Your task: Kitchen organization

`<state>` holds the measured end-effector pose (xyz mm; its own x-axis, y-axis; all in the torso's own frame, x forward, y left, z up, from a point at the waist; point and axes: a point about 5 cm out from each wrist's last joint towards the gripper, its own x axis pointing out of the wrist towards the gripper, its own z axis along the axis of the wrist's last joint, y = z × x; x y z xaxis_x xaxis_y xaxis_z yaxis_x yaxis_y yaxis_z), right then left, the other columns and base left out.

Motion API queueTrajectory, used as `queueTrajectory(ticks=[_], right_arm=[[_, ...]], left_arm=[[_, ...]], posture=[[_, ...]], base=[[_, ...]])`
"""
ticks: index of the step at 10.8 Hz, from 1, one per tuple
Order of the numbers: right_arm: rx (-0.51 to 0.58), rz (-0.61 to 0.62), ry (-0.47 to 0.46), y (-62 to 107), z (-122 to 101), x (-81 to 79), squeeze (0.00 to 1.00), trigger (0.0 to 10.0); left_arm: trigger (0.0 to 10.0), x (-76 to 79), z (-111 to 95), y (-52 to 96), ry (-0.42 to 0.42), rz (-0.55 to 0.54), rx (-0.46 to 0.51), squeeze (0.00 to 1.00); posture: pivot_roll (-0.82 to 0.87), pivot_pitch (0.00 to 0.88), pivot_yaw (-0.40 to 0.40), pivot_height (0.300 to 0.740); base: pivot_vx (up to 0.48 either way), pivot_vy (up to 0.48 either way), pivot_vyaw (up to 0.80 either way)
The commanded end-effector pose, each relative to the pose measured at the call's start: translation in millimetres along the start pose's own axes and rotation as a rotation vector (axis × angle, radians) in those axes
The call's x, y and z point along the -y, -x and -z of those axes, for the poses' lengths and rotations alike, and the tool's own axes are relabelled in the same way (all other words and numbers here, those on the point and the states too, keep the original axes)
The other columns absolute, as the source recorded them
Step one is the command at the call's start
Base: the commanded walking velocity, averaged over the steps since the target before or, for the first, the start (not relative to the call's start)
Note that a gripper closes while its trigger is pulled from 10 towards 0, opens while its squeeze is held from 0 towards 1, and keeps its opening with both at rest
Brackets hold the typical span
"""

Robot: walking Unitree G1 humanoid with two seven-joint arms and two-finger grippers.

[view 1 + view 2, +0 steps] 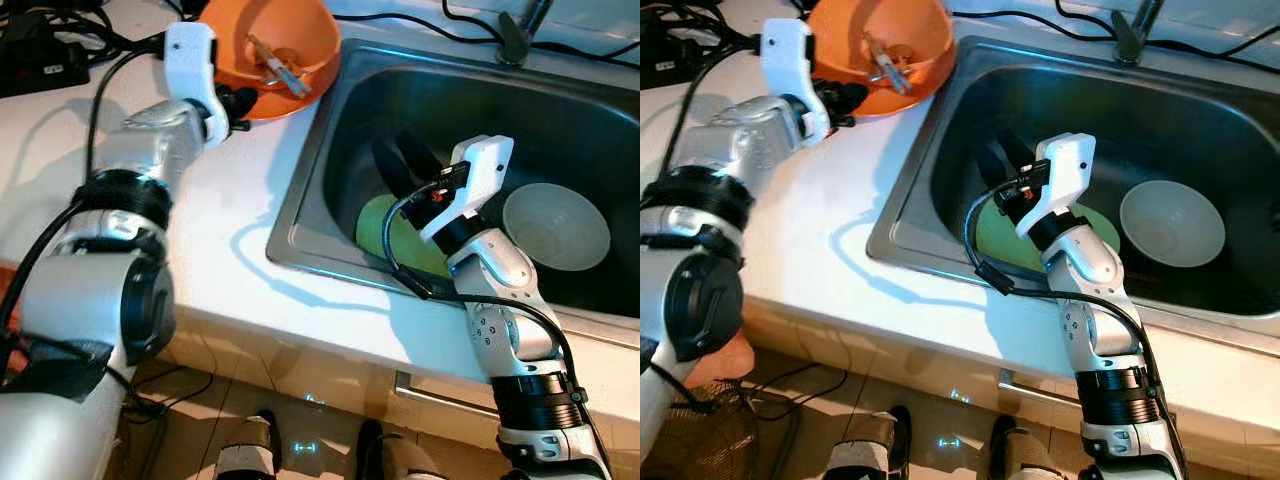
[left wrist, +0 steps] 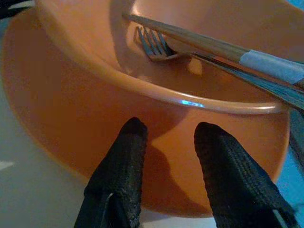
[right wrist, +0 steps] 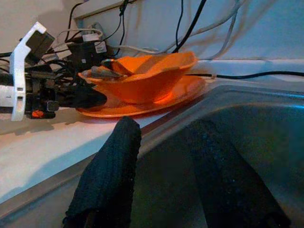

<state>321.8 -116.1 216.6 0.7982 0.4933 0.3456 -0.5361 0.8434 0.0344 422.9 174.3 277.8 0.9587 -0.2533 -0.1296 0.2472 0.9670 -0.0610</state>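
Jaws parted on both arms: the left gripper (image 2: pixel 166 137) rests its black fingers (image 2: pixel 126 156) against the rim of an orange plate (image 2: pixel 57 118), holding nothing, while the right gripper (image 3: pixel 159 142) hangs with fingers apart over the steel sink (image 1: pixel 330 130), well above a green plate (image 1: pixel 992 232) lying flat on the sink floor. An orange bowl (image 1: pixel 300 30) sits on the orange plate at the far side of the white counter (image 1: pixel 230 200), just left of the sink, with a fork (image 2: pixel 154 45) and other utensils lying inside it. A pale bowl (image 1: pixel 555 225) stands upright in the sink, to the right of the green plate. Black cables (image 3: pixel 190 23) trail along the wall behind the counter, and a faucet (image 1: pixel 515 35) rises at the sink's far edge.
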Motion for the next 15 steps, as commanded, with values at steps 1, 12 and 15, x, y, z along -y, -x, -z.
queueTrajectory(ticks=[1,12,15], right_arm=[[-0.004,-0.012,-0.011,3.3,1,-2.6,0.00,10.0],[-0.007,-0.008,-0.021,3.0,4,-1.9,0.00,10.0],[-0.008,-0.006,-0.025,3.8,5,-1.4,0.00,10.0]], left_arm=[[10.0,-10.9,45,4.0,0.063,-0.025,-0.193,0.00],[10.0,30.3,26,85.6,0.038,0.043,-0.162,0.00],[10.0,21.2,50,128.7,0.054,-0.082,-0.244,0.00]], posture=[[0.24,0.259,0.009,0.740],[0.29,0.275,0.014,0.740],[0.31,0.284,0.007,0.740]], base=[[0.000,0.000,0.00],[0.000,0.000,0.00],[0.000,0.000,0.00]])
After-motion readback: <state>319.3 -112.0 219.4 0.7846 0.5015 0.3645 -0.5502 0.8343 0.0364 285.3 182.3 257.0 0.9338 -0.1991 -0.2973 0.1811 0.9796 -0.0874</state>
